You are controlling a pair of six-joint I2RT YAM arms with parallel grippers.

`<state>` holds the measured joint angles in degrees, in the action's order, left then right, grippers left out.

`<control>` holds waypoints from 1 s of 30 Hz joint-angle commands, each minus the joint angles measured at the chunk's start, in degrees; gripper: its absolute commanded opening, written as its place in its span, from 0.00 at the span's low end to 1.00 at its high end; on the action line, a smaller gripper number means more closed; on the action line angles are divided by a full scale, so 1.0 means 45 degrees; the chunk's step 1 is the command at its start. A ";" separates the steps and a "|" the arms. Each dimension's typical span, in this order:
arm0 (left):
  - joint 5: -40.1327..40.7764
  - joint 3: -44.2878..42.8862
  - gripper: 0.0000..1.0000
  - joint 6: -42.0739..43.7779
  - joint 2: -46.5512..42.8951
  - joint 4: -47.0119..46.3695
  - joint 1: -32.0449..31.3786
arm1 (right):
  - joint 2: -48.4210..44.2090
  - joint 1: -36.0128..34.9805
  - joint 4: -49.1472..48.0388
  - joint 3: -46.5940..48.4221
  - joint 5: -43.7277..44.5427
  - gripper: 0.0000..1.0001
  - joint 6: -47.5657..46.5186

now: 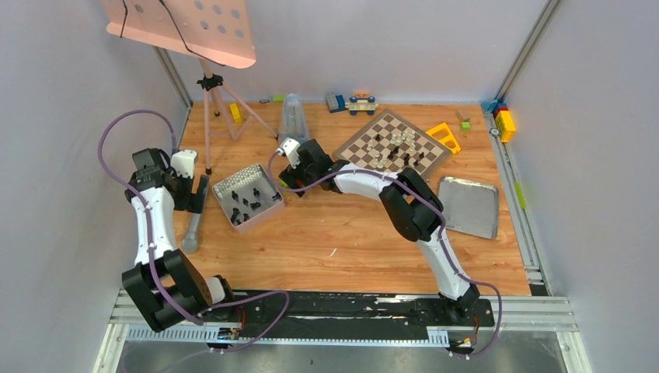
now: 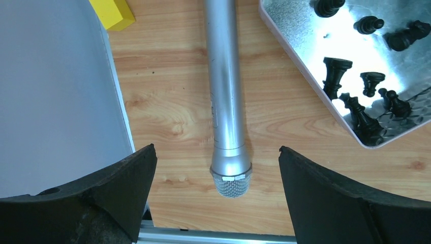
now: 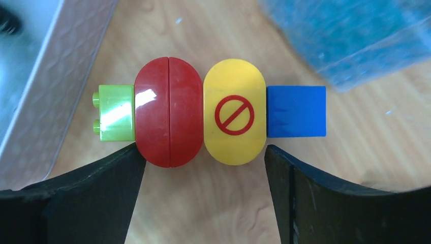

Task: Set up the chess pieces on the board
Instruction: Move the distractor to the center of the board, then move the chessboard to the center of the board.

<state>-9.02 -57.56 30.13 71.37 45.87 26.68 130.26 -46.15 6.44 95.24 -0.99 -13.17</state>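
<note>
Both jaws are gaping: left gripper (image 2: 216,157) is straddling a silver microphone (image 2: 223,91) beside the tray (image 2: 295,30) of black chess pieces (image 2: 335,68); right gripper (image 3: 204,152) is framing toy blocks (image 3: 167,112), the yellow one showing a red prohibition symbol (image 3: 234,115).

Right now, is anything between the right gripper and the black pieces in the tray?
Yes: a row of toy blocks lies within the open right gripper, beside the tray holding the black pieces.

bright even overhead light, soft shadows, white glare on the metal tray (image 2: 297,35), chess pieces (image 2: 335,71) sharp, shine on the red block (image 3: 167,119), blue plastic (image 3: 356,35) blurred
</note>
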 commanded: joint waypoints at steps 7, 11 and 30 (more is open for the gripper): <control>-0.2377 -0.0429 1.00 -0.0021 -0.2148 0.0630 -0.0064 | -0.0894 0.1127 0.1125 0.1841 -0.0174 0.94 0.0278; -0.2689 -0.0520 1.00 -0.0225 -0.2811 0.0596 -0.0526 | -0.3480 0.2388 0.1397 0.0236 -0.1053 0.95 0.0679; -0.2863 -0.1138 1.00 -0.2331 -0.2192 -0.0469 -0.2498 | -0.0182 1.0352 0.3001 0.5235 -0.3809 0.81 0.5892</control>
<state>-21.61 -59.66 22.79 60.84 46.74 16.58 123.46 -1.04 17.43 113.38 -14.17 4.97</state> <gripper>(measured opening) 0.997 0.830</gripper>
